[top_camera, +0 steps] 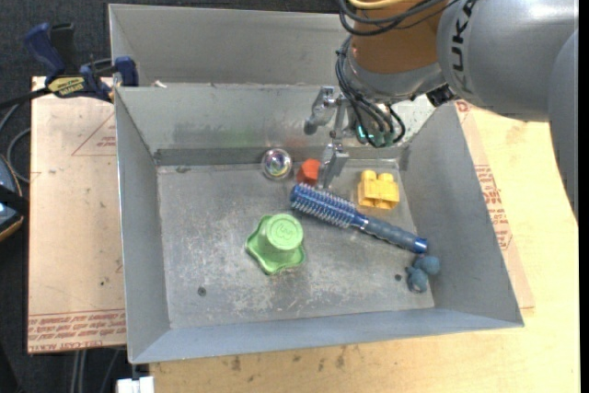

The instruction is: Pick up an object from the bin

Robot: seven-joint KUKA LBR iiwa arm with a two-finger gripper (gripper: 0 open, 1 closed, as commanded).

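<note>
While the gripper (331, 159) hangs just beside the small orange piece (310, 169) near the bin's (230, 51) back wall, I can't tell if it's spread or pressed together; risk: an off-centre close knocks the piece toward the silver ball (276, 163); the blue brush (354, 218) head close by could snag.

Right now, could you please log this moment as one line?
gripper: at back of bin | nearest: orange piece, blue brush | pick: pending

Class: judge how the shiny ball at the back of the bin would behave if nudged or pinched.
The shiny ball is round, so it would probably roll on the flat floor of the bin. Its glossy surface suggests it may slip from the gripper. It looks hard, likely stiff.
</note>
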